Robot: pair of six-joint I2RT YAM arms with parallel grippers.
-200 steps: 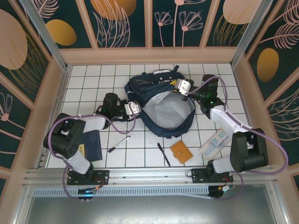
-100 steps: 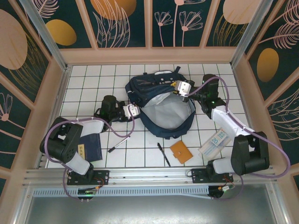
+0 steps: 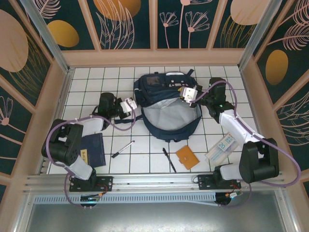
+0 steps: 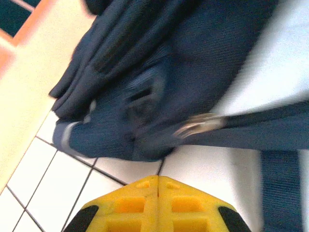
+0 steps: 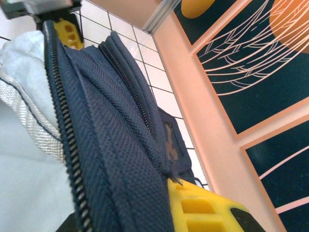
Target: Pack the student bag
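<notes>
The student bag (image 3: 166,108), a navy backpack, lies open in the middle of the table with its pale grey lining showing. My right gripper (image 3: 185,93) is shut on the bag's far right rim. In the right wrist view the mesh rim and zipper of the bag (image 5: 106,125) run down into the gripper (image 5: 170,205), beside one yellow finger (image 5: 203,210). My left gripper (image 3: 133,103) sits just left of the bag. In the left wrist view its jaws (image 4: 158,182) are pressed together over white tile with nothing between them, a little short of the bag's edge (image 4: 154,96).
On the near tiles lie a dark-blue notebook (image 3: 94,150), a white-and-black pen (image 3: 123,149), a black pen (image 3: 169,159), an orange wallet (image 3: 187,157) and a white-and-blue box (image 3: 221,147). Wooden walls (image 3: 154,57) enclose the table.
My left gripper has shut and drawn back left and farther away, off the bag's rim. The bag's top flap has turned, its front pocket now showing. The right gripper keeps its hold.
</notes>
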